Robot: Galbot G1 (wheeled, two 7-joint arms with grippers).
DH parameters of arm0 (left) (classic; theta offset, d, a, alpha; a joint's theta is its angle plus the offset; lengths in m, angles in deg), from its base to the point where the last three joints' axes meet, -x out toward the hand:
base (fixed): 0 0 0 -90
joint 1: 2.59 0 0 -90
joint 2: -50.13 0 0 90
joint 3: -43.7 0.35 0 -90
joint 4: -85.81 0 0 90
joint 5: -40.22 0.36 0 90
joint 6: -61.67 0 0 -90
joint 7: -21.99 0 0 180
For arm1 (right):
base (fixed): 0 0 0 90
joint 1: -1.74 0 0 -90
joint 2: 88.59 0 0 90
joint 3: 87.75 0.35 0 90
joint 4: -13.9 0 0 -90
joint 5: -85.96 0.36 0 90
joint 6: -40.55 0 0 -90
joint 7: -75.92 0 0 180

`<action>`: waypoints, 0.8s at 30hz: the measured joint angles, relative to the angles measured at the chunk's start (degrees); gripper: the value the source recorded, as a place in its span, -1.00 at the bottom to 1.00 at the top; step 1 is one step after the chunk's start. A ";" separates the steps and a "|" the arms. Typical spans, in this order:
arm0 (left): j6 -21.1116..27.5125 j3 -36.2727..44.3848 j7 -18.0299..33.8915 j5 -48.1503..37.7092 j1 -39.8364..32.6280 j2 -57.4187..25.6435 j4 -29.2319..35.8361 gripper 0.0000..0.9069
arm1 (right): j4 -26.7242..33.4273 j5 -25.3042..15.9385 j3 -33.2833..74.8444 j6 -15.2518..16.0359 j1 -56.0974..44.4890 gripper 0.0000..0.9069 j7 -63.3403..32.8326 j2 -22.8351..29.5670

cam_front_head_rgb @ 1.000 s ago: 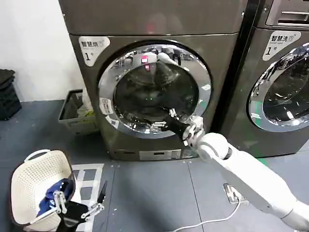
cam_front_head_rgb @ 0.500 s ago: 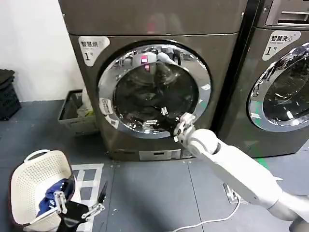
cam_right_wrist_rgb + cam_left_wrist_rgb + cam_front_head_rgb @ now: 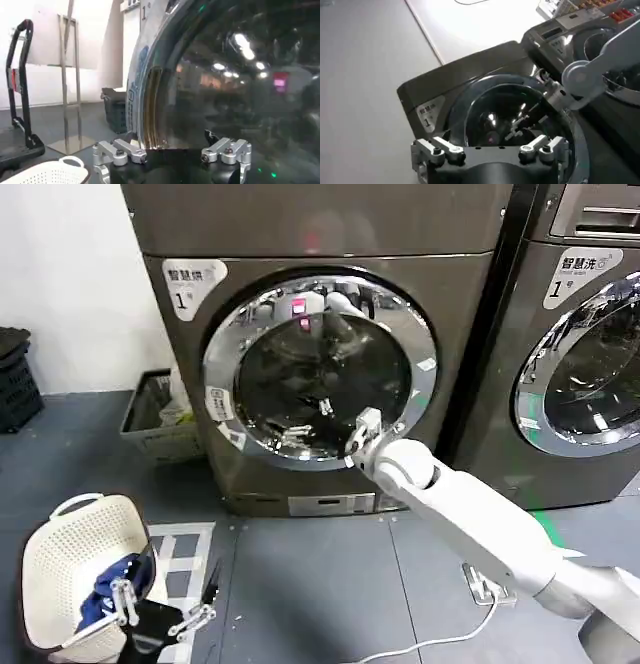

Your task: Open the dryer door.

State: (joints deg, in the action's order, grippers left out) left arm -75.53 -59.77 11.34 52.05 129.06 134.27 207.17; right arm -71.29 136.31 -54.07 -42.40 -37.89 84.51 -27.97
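The dryer door (image 3: pixel 290 354) is a round porthole with a wide chrome rim and dark glass, and it lies flat against the grey machine front. My right arm reaches in from the lower right. Its gripper (image 3: pixel 322 422) is open against the lower middle of the glass, pointing toward the left rim. In the right wrist view the glass (image 3: pixel 240 75) is very near the right gripper (image 3: pixel 172 144), with the rim's inner edge just ahead. The left wrist view shows the door (image 3: pixel 490 110) and the right gripper (image 3: pixel 522 125) on it. My left gripper (image 3: pixel 160 612) hangs open and low beside the basket.
A white laundry basket (image 3: pixel 70 569) with blue cloth stands on the floor at the lower left. A grey bin (image 3: pixel 150 419) sits left of the dryer. A second machine with a similar chrome door (image 3: pixel 585 374) stands to the right. A white cable (image 3: pixel 450 634) lies on the floor.
My right gripper has slid left along the door's lower part, from the lower right rim to the middle of the glass. The door and the left arm have not moved.
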 joint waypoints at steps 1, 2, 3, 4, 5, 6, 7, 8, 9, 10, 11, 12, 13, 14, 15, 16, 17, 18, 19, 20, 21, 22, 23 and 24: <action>0.00 0.00 0.00 0.00 0.00 0.00 -0.01 1.00 | 0.22 0.00 -0.16 0.00 0.17 1.00 0.03 0.25; 0.00 -0.01 0.00 -0.01 -0.02 0.00 -0.02 1.00 | 0.44 0.00 -0.32 0.00 0.31 1.00 0.05 0.52; 0.00 -0.01 0.00 -0.02 -0.05 0.00 -0.02 1.00 | 0.58 0.00 -0.44 0.00 0.42 1.00 0.05 0.75; 0.00 -0.02 0.00 -0.02 -0.05 0.01 -0.03 1.00 | 0.74 0.00 -0.54 0.00 0.54 1.00 0.07 0.96; 0.00 -0.02 0.00 -0.03 -0.05 0.02 -0.03 1.00 | 0.94 0.00 -0.66 0.00 0.65 1.00 0.09 1.16; 0.00 -0.02 0.00 -0.03 -0.06 0.02 -0.03 1.00 | 1.06 0.00 -0.77 0.00 0.71 1.00 0.13 1.29; 0.00 -0.03 0.00 -0.04 -0.06 0.02 -0.04 1.00 | 1.24 0.00 -0.89 0.00 0.80 1.00 0.17 1.44; 0.00 -0.04 0.00 -0.06 -0.06 0.02 -0.05 1.00 | 1.38 0.00 -1.01 0.02 0.91 1.00 0.20 1.63; 0.00 -0.05 0.01 -0.06 -0.06 0.02 -0.07 1.00 | 1.48 0.00 -1.10 0.03 1.02 1.00 0.21 1.81; 0.00 -0.05 0.01 -0.07 -0.05 0.02 -0.08 1.00 | 1.57 0.00 -1.19 0.04 1.15 1.00 0.21 1.94; 0.00 -0.05 0.01 -0.08 -0.05 0.02 -0.10 1.00 | 1.68 0.00 -1.34 0.05 1.29 1.00 0.21 2.11; 0.00 -0.06 0.01 -0.09 -0.06 0.01 -0.12 1.00 | 1.80 0.00 -1.52 0.05 1.42 1.00 0.20 2.34; 0.00 -0.07 0.01 -0.10 -0.07 0.00 -0.14 1.00 | 1.88 0.00 -1.61 0.06 1.51 1.00 0.19 2.48; 0.00 -0.08 0.02 -0.12 -0.09 -0.01 -0.14 1.00 | 2.06 0.00 -1.73 0.08 1.68 1.00 0.12 2.66; 0.00 -0.08 0.02 -0.12 -0.10 -0.02 -0.15 1.00 | 2.16 0.00 -1.80 0.09 1.78 1.00 0.06 2.80; 0.00 -0.08 0.02 -0.13 -0.11 -0.02 -0.15 1.00 | 2.32 0.00 -1.88 0.11 1.90 1.00 -0.02 2.98; 0.00 -0.08 0.02 -0.12 -0.12 -0.03 -0.15 1.00 | 2.53 0.00 -1.94 0.13 2.01 1.00 -0.07 3.22; 0.00 -0.09 0.02 -0.13 -0.17 -0.03 -0.15 1.00 | 2.75 -0.01 -2.02 0.14 2.09 1.00 -0.11 3.47; 0.00 -0.08 0.02 -0.13 -0.20 -0.02 -0.15 1.00 | 2.89 -0.02 -2.10 0.18 2.16 1.00 -0.14 3.66; 0.00 -0.07 0.02 -0.12 -0.20 -0.01 -0.15 1.00 | 3.09 -0.03 -2.17 0.21 2.23 1.00 -0.16 3.82; 0.00 -0.04 0.02 -0.12 -0.20 0.00 -0.15 1.00 | 3.30 -0.03 -2.29 0.26 2.30 1.00 -0.21 4.04; 0.00 -0.04 0.02 -0.11 -0.18 0.01 -0.15 1.00 | 3.47 -0.05 -2.42 0.32 2.39 1.00 -0.26 4.31; 0.00 -0.04 0.02 -0.11 -0.16 0.01 -0.15 1.00 | 3.60 -0.06 -2.57 0.37 2.46 1.00 -0.29 4.57; 0.00 -0.03 0.02 -0.10 -0.14 0.01 -0.16 1.00 | 3.76 -0.06 -2.74 0.43 2.59 1.00 -0.32 4.76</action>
State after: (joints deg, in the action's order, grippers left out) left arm -75.52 -59.79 11.36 51.95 128.93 134.28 207.01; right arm -67.53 136.25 -56.81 -41.97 -35.30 84.19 -23.21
